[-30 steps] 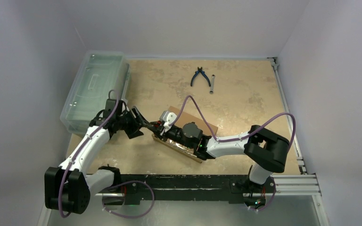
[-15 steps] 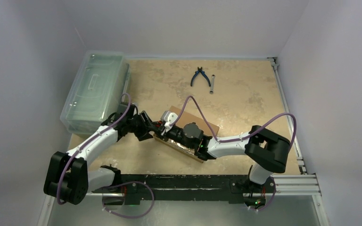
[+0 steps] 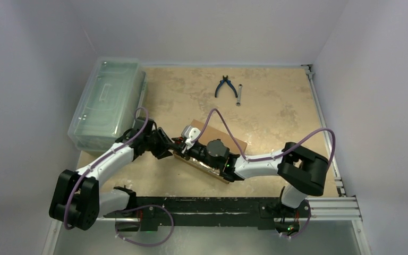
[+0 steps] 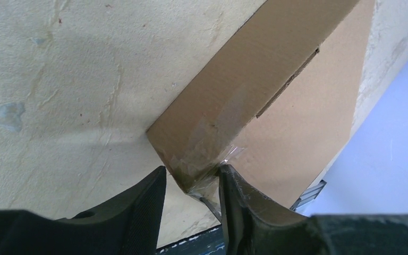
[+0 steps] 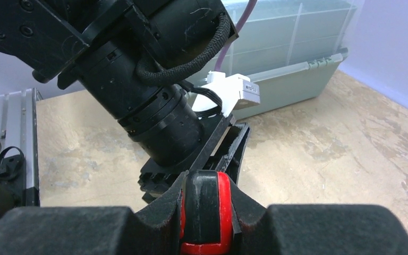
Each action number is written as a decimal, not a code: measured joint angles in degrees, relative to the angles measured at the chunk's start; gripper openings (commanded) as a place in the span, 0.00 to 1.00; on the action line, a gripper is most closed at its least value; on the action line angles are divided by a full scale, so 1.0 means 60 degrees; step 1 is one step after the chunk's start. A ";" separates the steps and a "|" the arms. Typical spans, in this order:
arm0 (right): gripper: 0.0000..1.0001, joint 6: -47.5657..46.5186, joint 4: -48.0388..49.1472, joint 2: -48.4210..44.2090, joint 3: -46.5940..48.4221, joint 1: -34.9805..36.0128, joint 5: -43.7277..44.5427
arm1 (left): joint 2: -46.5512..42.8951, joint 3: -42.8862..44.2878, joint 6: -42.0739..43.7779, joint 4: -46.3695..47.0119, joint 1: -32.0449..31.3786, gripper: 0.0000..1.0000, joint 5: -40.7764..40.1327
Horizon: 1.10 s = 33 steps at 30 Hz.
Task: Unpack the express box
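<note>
The express box (image 3: 229, 139) is a flat brown cardboard mailer lying at the table's middle, mostly under my right arm. In the left wrist view its taped near corner (image 4: 202, 154) sits between my left gripper's (image 4: 191, 172) fingers. The right finger (image 4: 239, 196) touches the clear tape there, while a gap remains at the left finger, so the jaws stand open around the corner. My right gripper (image 5: 207, 180) is shut on a red-and-black tool handle (image 5: 208, 212), held over the box's left end close to the left wrist (image 5: 154, 106). From above, the left gripper (image 3: 172, 144) meets the box's left edge.
A large clear lidded plastic bin (image 3: 106, 101) stands along the left edge, just behind my left arm. Blue-handled pliers (image 3: 224, 85) and a small metal wrench (image 3: 239, 96) lie at the back. An aluminium rail (image 3: 324, 117) borders the right side.
My left arm has reached right to the box's left end and its jaws have narrowed round the taped corner. The right arm and its tool have stayed put.
</note>
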 measured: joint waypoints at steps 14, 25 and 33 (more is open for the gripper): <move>0.00 -0.0007 -0.1366 -0.1027 -0.0244 0.0226 0.0579 | 0.0240 0.0040 -0.0018 0.0412 -0.0058 0.34 -0.0106; 0.00 -0.0029 -0.1876 -0.1082 -0.0255 0.0233 0.0659 | 0.0364 0.0215 0.0066 0.0368 -0.0087 0.34 -0.0306; 0.00 -0.0018 -0.2922 -0.1315 -0.0259 0.0233 0.0874 | 0.0652 0.0506 0.0317 0.0324 -0.0106 0.30 -0.0474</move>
